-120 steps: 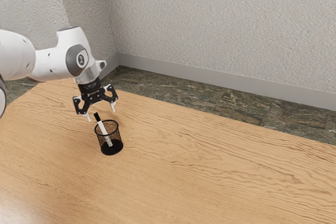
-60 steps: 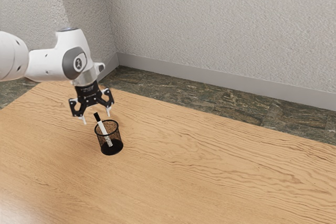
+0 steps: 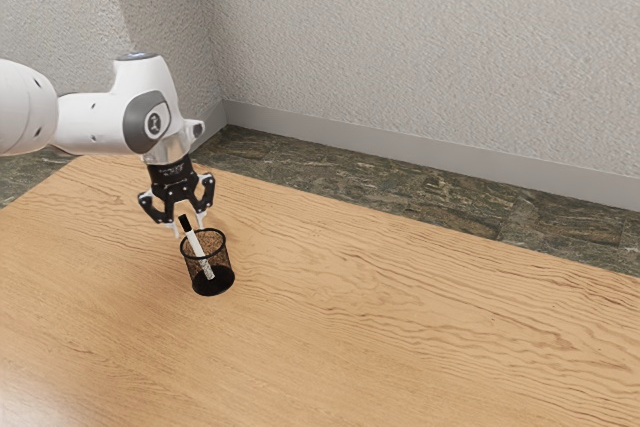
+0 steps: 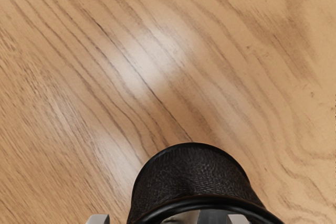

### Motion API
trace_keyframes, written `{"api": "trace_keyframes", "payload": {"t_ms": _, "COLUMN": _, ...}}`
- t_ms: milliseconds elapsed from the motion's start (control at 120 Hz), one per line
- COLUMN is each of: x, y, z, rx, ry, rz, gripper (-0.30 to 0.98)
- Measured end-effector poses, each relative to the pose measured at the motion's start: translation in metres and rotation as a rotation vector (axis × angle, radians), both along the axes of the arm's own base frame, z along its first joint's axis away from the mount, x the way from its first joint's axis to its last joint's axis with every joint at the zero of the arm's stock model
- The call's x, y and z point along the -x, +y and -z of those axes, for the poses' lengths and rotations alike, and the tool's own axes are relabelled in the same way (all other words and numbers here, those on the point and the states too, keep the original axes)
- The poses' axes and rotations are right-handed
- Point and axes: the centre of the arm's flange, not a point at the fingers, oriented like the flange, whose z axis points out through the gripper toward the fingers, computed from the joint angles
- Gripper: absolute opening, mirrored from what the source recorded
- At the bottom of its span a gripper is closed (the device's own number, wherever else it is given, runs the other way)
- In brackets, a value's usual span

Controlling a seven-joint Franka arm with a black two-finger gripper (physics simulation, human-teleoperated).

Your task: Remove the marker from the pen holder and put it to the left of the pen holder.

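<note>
My gripper (image 3: 189, 228) is over the pen holder's rim in the exterior view, its fingers partly drawn together but still apart, so it is open. The marker (image 3: 196, 243) leans inside the black mesh pen holder (image 3: 222, 265), white body down and black cap sticking out above the rim. The cap overlaps the gap between the fingertips. In the wrist view the pen holder (image 4: 191, 171) is at the lower edge, with my gripper's (image 4: 168, 220) pale fingertips widely spaced there and the marker's dark cap (image 4: 212, 216) between them, nearer one tip.
The wooden table (image 3: 400, 317) extends around the pen holder. Behind its far edge lie a dark stone-patterned floor (image 3: 400, 192) and a textured grey wall (image 3: 420, 57). The white arm (image 3: 95, 124) comes in from the exterior view's left.
My hand first shifted toward the exterior view's left, then came back slightly right. The fingers have drawn closer together during the last half second. The marker and pen holder have not moved.
</note>
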Motion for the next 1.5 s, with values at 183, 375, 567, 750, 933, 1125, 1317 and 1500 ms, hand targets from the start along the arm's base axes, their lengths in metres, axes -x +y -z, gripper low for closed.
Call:
{"api": "trace_keyframes", "payload": {"t_ms": 183, "x": 0.001, "y": 0.0, "z": 0.002, "rx": 0.0, "ry": 0.002, "rz": -0.011, "gripper": 0.15}}
{"api": "trace_keyframes", "payload": {"t_ms": 375, "x": 0.001, "y": 0.0, "z": 0.003, "rx": -0.001, "ry": 0.003, "rz": -0.018, "gripper": 0.07}}
{"api": "trace_keyframes", "payload": {"t_ms": 567, "x": 0.002, "y": 0.0, "z": 0.002, "rx": -0.002, "ry": 0.003, "rz": -0.025, "gripper": -0.01}}
{"api": "trace_keyframes", "payload": {"t_ms": 750, "x": 0.002, "y": 0.0, "z": -0.005, "rx": -0.005, "ry": -0.005, "rz": -0.032, "gripper": -0.05}}
{"api": "trace_keyframes", "payload": {"t_ms": 933, "x": 0.004, "y": 0.0, "z": -0.046, "rx": -0.002, "ry": -0.062, "rz": -0.038, "gripper": -0.07}}
{"api": "trace_keyframes", "payload": {"t_ms": 1125, "x": 0.002, "y": 0.0, "z": -0.102, "rx": -0.013, "ry": -0.123, "rz": -0.03, "gripper": -0.08}}
{"api": "trace_keyframes", "payload": {"t_ms": 1317, "x": 0.006, "y": 0.011, "z": -0.134, "rx": -0.074, "ry": -0.089, "rz": -0.025, "gripper": -0.08}}
{"api": "trace_keyframes", "payload": {"t_ms": 1500, "x": 0.019, "y": 0.038, "z": -0.111, "rx": -0.147, "ry": 0.073, "rz": -0.074, "gripper": -0.08}}
